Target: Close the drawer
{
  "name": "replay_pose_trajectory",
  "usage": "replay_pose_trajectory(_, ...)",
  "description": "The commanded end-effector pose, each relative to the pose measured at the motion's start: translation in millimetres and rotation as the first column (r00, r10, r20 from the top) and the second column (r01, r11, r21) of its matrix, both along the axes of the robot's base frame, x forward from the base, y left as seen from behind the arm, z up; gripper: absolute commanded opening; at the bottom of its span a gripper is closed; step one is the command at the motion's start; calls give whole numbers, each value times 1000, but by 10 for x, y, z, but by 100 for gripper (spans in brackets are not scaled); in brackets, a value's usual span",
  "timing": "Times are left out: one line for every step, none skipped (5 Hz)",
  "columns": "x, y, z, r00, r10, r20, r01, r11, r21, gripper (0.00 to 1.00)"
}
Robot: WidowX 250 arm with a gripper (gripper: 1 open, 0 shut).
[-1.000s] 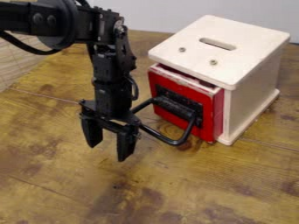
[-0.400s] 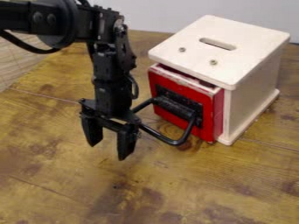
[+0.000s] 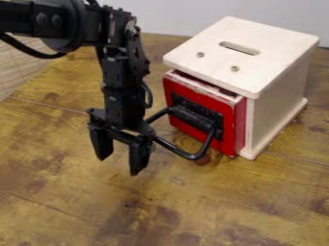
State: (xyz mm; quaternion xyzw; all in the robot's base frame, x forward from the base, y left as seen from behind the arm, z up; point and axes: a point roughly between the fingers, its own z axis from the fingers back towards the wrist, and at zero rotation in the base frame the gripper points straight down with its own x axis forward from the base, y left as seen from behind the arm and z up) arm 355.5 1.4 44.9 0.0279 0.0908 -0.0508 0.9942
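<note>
The gripper [image 3: 119, 159] is black and points down over the wooden table [image 3: 77, 207], its two fingertips spread apart with a gap between them and nothing visible in that gap, so it is open. It sits left of the middle of the view, toward nine o'clock. The black arm [image 3: 118, 67] rises from it toward twelve o'clock and bends off toward eleven, where a dark cable [image 3: 29, 50] curves out to the edge.

Just beside the gripper, toward three o'clock, is the black loop handle [image 3: 193, 154], which reaches out from the drawer toward the gripper. Whether handle and gripper touch cannot be told. The handle belongs to the drawer [image 3: 233, 130], whose red front frames a dark recessed panel [image 3: 197, 108]. The drawer is at about two o'clock from the gripper, set in the lower part of a cream-white box [image 3: 272, 110]. Its front stands slightly out from the box, with a pale upper edge showing beneath the overhanging top. What the drawer holds inside cannot be seen.

The top of the box [image 3: 264, 53] carries a long slot [image 3: 240, 47] and two small round metal fittings. Behind everything, toward twelve o'clock, runs a pale wall [image 3: 180, 14]; at ten o'clock lies a light, tiled-looking patch [image 3: 19, 69].
</note>
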Motion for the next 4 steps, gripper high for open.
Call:
replay_pose_trajectory(92, 57, 374, 994, 14, 113, -14, 1000, 1, 100)
replay_pose_trajectory(90, 53, 379, 993, 15, 115, -15, 1000, 0, 100)
replay_pose_trajectory(81, 43, 381, 993, 14, 115, -14, 1000, -2, 100)
replay_pose_trajectory(110, 50, 365, 993, 20, 120, -20, 1000, 0, 100)
